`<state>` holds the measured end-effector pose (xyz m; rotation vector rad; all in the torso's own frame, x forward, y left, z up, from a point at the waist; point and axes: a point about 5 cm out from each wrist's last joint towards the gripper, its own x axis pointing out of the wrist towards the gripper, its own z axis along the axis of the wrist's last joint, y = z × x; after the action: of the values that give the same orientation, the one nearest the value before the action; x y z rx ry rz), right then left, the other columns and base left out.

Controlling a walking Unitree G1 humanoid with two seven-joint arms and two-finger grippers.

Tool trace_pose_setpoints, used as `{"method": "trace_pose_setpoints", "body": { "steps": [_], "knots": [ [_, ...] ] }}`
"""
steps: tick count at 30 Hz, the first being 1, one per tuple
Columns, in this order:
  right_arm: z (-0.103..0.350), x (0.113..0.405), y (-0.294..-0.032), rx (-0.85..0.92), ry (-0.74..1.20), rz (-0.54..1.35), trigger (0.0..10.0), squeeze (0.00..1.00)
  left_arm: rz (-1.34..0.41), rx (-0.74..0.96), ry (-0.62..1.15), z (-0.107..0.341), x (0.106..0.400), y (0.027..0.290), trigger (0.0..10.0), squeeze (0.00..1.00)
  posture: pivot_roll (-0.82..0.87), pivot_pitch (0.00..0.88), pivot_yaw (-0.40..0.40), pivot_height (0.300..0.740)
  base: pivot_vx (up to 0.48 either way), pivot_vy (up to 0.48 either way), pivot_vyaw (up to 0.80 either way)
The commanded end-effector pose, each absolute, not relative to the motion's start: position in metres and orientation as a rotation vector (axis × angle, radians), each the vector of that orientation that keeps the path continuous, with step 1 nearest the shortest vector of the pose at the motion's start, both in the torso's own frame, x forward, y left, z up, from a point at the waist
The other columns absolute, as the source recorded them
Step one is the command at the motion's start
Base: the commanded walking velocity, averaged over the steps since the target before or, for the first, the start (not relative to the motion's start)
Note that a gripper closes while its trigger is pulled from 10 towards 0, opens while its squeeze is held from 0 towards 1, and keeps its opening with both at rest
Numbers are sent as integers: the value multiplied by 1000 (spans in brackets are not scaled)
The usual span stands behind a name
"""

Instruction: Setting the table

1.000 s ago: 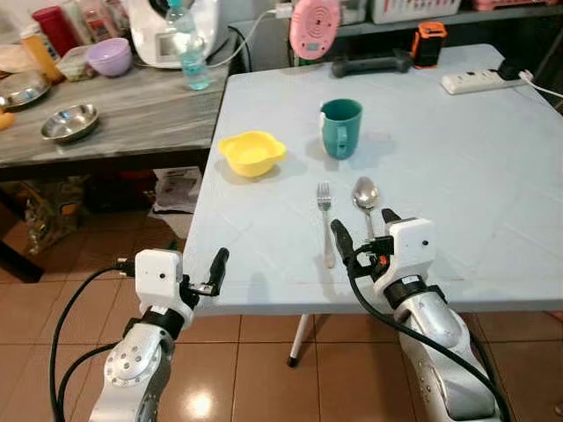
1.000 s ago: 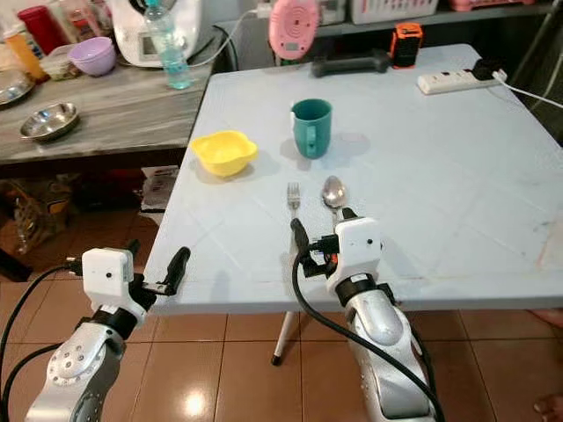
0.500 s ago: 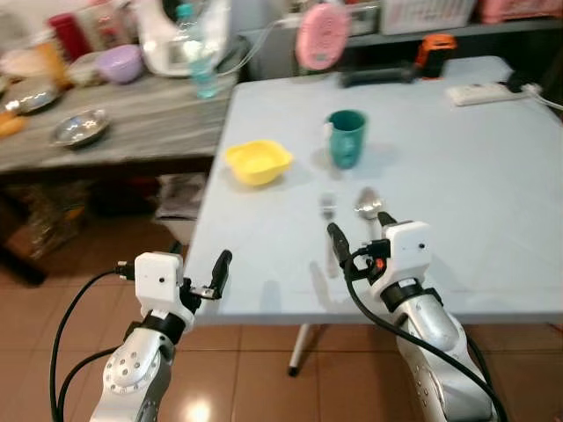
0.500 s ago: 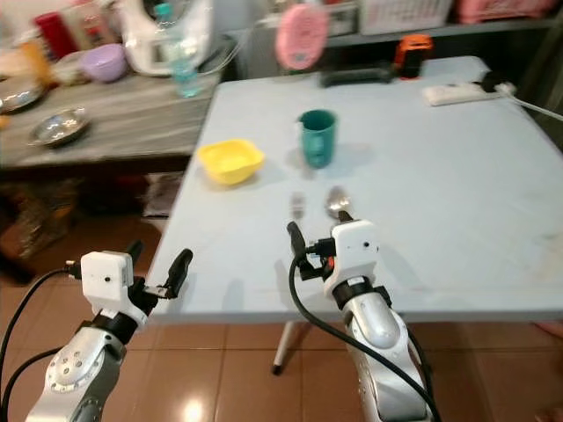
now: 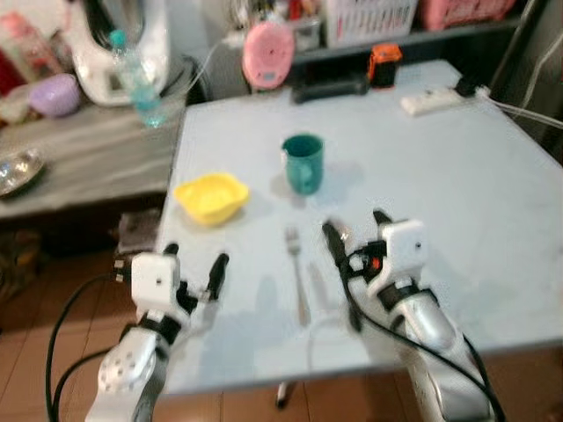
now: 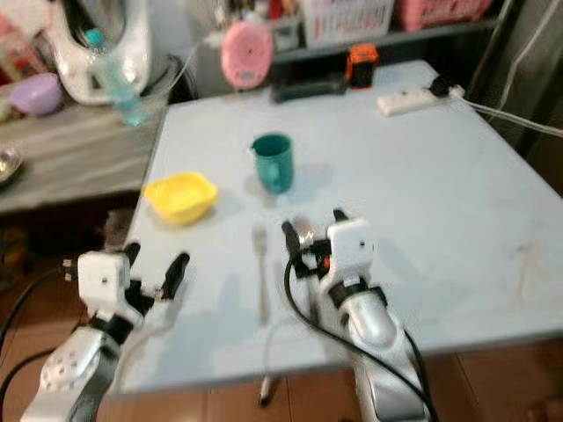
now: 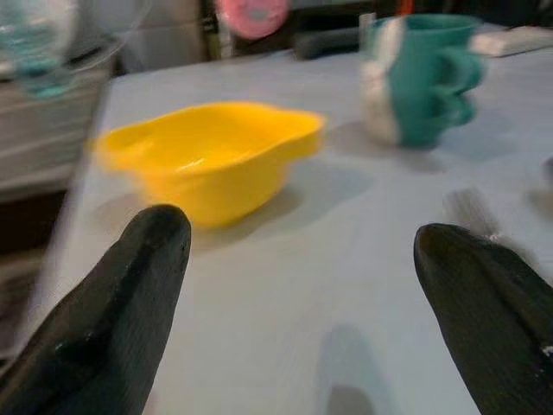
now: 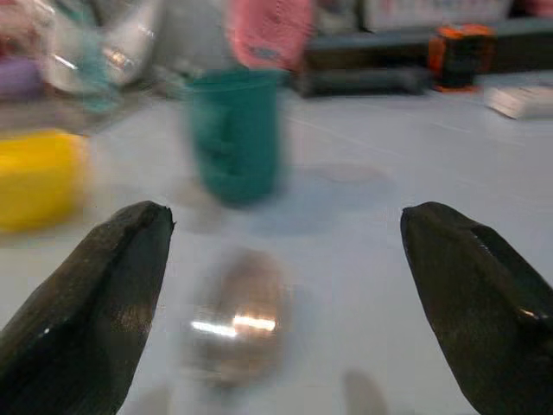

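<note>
The robot stands at the near edge of the pale blue table [image 5: 457, 176], both arms raised over it, and the step in hand looks like an approach to the cutlery. Taking the teal mug [image 5: 303, 163] as the landmark: the yellow bowl [image 5: 211, 195] sits just to its left, the fork [image 5: 297, 268] lies nearer the robot than the mug with its tines toward it, and the spoon [image 8: 238, 316] lies beside the fork, on the mug's near side, directly ahead of the right gripper [image 5: 356, 233]. That gripper has its two black fingers spread wide and holds nothing; the left gripper [image 5: 193, 264], near the table's left edge and well apart from the mug, is likewise wide open and empty, facing the bowl. To do the pick well, the robot should probably settle first — the views are blurred — then lower the right gripper so its fingers straddle the spoon's handle rather than its bowl. Compared with a second earlier, the whole scene has shifted and the table edge has slid beneath the arms — the camera has moved forward, while mug, bowl, fork and spoon keep their arrangement.
</note>
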<state>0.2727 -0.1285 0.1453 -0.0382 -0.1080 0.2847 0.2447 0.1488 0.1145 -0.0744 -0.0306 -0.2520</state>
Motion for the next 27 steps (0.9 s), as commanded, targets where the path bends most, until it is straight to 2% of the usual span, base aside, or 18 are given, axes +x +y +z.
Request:
{"method": "trace_pose_setpoints", "body": {
  "steps": [1, 14, 27],
  "knots": [
    [147, 273, -127, -25, -116, 287, 10000, 0, -250, -53, -25, 114, 243, 153, 10000, 0, -200, 107, 150, 740, 0, 0, 0],
    [147, 271, -126, -24, -114, 291, 10000, 0, -259, -68, 0, 113, 246, 154, 10000, 0, -200, 122, 156, 740, 0, 0, 0],
    [145, 257, -132, -33, -97, 248, 10000, 0, -209, -87, -9, 136, 294, 152, 10000, 0, -253, 165, 194, 740, 0, 0, 0]
  ]
}}
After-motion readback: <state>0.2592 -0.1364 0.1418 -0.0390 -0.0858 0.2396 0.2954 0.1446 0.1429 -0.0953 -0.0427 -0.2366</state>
